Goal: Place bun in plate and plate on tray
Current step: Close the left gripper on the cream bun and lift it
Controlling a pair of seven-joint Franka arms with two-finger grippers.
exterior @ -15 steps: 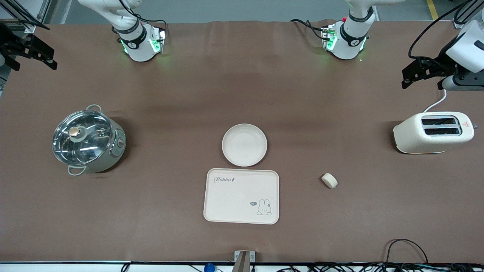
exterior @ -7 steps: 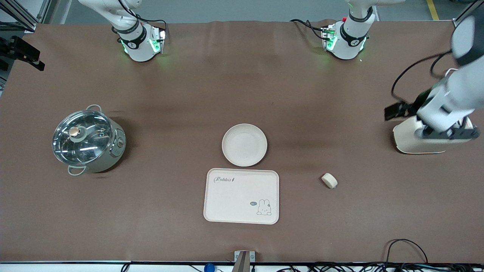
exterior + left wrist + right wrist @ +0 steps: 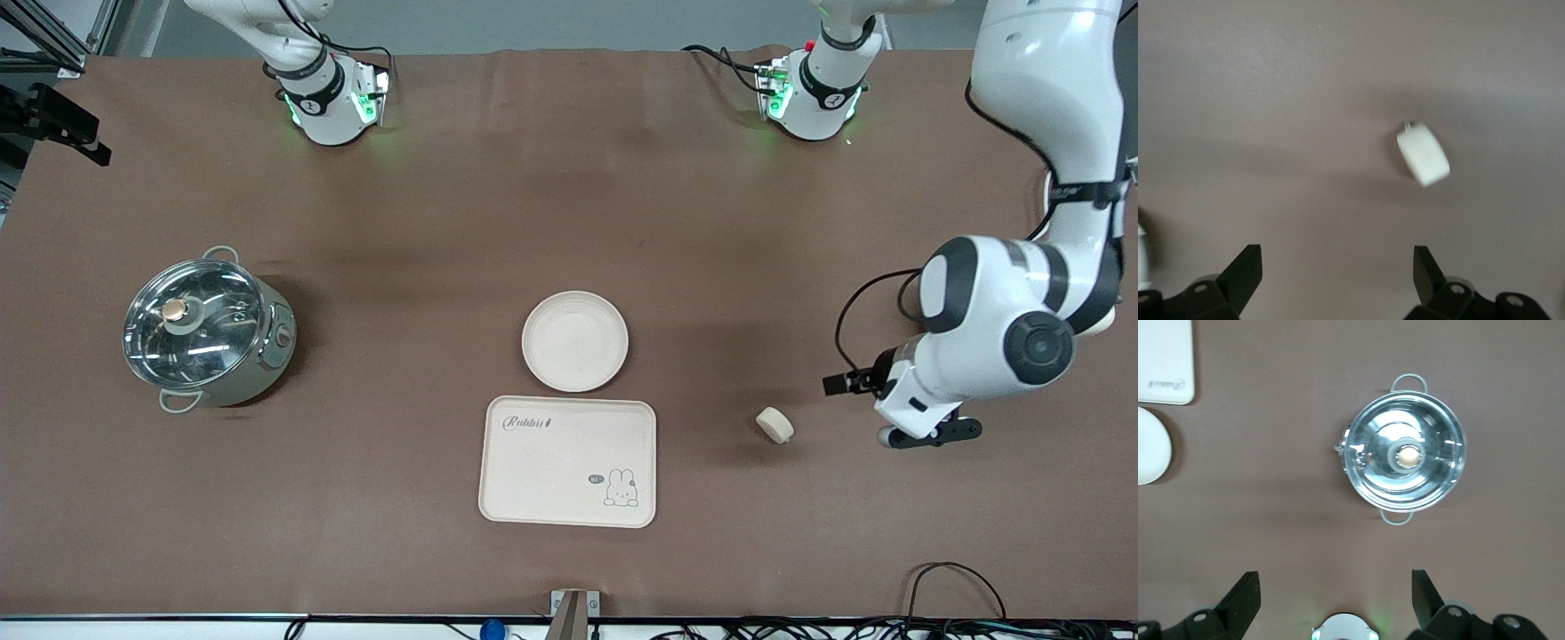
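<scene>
The small cream bun (image 3: 774, 425) lies on its edge on the brown table, beside the tray toward the left arm's end. It also shows in the left wrist view (image 3: 1423, 155). The round cream plate (image 3: 574, 341) sits empty, touching the edge of the Rabbit tray (image 3: 568, 461) that is farther from the front camera. My left gripper (image 3: 898, 411) hangs low over the table beside the bun, open and empty (image 3: 1338, 263). My right gripper (image 3: 49, 124) waits high at the right arm's end, open and empty (image 3: 1336, 587).
A steel pot with a glass lid (image 3: 206, 331) stands toward the right arm's end and shows in the right wrist view (image 3: 1403, 455). The left arm covers nearly all of the toaster (image 3: 1105, 322). Cables lie along the table's front edge.
The left arm has swung down from the table's end, across the toaster, to a low spot beside the bun. The right gripper shifted only slightly. Bun, plate and tray have not moved.
</scene>
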